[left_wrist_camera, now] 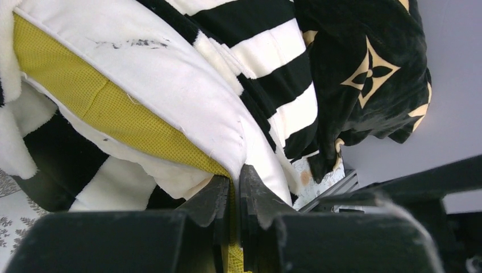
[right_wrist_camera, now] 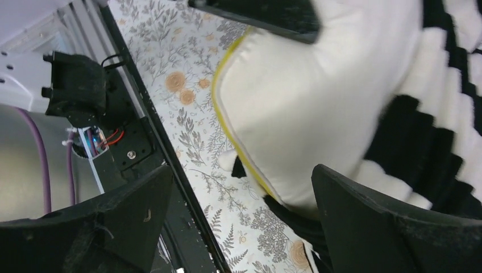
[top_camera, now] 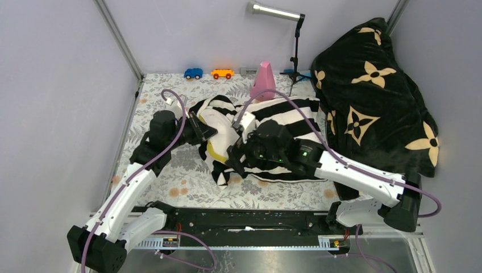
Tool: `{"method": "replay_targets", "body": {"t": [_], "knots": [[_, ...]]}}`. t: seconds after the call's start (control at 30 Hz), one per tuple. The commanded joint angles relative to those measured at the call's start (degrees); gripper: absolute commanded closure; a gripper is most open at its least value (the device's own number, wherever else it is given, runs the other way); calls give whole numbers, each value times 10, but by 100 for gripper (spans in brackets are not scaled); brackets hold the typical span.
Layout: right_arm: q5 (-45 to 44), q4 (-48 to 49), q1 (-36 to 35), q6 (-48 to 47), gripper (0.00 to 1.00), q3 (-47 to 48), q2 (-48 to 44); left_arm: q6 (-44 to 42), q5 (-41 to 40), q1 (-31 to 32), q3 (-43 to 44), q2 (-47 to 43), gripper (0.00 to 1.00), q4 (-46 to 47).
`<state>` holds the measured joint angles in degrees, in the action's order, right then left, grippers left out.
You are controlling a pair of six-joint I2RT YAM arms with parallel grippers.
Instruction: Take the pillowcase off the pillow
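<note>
The cream-white pillow (top_camera: 223,126) with its yellow edge band (top_camera: 212,151) sticks partly out of the black-and-cream striped pillowcase (top_camera: 295,109) at mid-table. My left gripper (top_camera: 208,132) is shut on the pillow's yellow band (left_wrist_camera: 85,91); the jaws pinch it (left_wrist_camera: 236,177), with the pillowcase (left_wrist_camera: 273,51) bunched behind. My right gripper (top_camera: 236,159) is open and empty. In the right wrist view it (right_wrist_camera: 243,170) hovers over the pillow's (right_wrist_camera: 307,96) lower corner, one finger over the pillowcase (right_wrist_camera: 432,131).
A black plush blanket with tan flowers (top_camera: 369,102) is heaped at the back right, touching the pillowcase. A pink cone (top_camera: 262,79), a light stand (top_camera: 295,51), a blue toy car (top_camera: 193,73) and an orange one (top_camera: 222,73) stand at the back. A black rail (top_camera: 244,219) runs along the front.
</note>
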<state>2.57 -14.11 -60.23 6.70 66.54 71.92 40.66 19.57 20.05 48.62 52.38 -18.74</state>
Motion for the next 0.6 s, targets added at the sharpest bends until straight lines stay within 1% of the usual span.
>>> {"method": "replay_targets", "body": {"t": [0.0,0.1,0.27,0.43,0.47,0.5,0.53,0.57], "knots": [[-40,16,-36,-47,0,43,46,19,43,8,11,0,100,93],[-100,29,-47,-56,0,52,73,26,53,8,13,2,100,99],[-184,63,-47,-47,0,50,104,28,53,9,21,1,100,99],[-221,63,-47,-41,1,56,135,34,61,9,33,0,100,98],[-225,62,-47,-41,6,55,136,36,61,9,37,0,100,99],[-228,63,-47,-41,18,53,134,37,61,9,39,2,100,99],[-228,62,-48,-41,36,50,129,36,61,9,42,2,100,101],[-230,67,-47,-41,54,42,120,33,59,9,42,2,94,101]]}}
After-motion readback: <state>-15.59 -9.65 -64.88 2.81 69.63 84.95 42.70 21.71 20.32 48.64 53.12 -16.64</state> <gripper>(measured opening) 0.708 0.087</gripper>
